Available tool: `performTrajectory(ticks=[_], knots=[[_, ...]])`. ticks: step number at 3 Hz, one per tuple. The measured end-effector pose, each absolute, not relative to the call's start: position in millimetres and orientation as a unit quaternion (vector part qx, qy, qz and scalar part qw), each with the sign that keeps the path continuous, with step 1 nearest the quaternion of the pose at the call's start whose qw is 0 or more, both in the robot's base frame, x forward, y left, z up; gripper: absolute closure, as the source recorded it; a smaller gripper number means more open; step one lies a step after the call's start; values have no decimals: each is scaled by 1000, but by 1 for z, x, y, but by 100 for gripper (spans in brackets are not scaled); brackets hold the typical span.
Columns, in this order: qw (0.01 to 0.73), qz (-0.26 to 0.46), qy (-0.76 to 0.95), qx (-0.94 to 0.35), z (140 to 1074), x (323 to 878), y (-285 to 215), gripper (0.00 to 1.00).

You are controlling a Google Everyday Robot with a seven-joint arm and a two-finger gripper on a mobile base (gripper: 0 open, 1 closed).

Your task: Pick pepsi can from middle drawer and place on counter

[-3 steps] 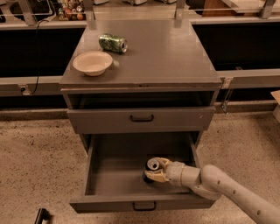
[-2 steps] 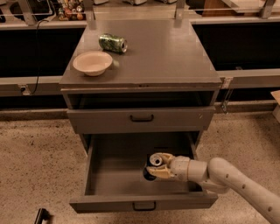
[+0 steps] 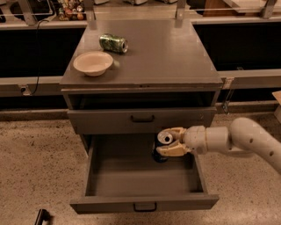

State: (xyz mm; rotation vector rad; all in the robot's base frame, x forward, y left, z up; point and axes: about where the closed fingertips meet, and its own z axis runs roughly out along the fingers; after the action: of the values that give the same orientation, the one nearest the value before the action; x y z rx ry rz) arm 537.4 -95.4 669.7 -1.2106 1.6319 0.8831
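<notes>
The pepsi can (image 3: 163,146), dark with a silver top, is held upright in my gripper (image 3: 168,141) above the right rear of the open middle drawer (image 3: 140,178). The cream fingers (image 3: 170,150) are shut around the can's sides. My white arm (image 3: 237,139) reaches in from the right. The can hangs clear of the drawer floor, just below the shut upper drawer front (image 3: 141,119). The grey counter (image 3: 167,55) lies above and behind it.
A pale bowl (image 3: 93,63) sits at the counter's front left. A green soda can (image 3: 113,43) lies on its side behind the bowl. A shelf rail with metal posts (image 3: 180,9) runs behind the counter. Speckled floor surrounds the cabinet.
The gripper has lifted the pepsi can up off the drawer floor and the arm has risen with it.
</notes>
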Motion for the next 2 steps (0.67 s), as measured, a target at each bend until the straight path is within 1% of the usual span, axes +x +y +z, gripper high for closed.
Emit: performTrajectory(ticks=[1,2], knots=[[457,346,638,-514,752,553,-112,100],[452,347,636,-521,753,553,-109,100]])
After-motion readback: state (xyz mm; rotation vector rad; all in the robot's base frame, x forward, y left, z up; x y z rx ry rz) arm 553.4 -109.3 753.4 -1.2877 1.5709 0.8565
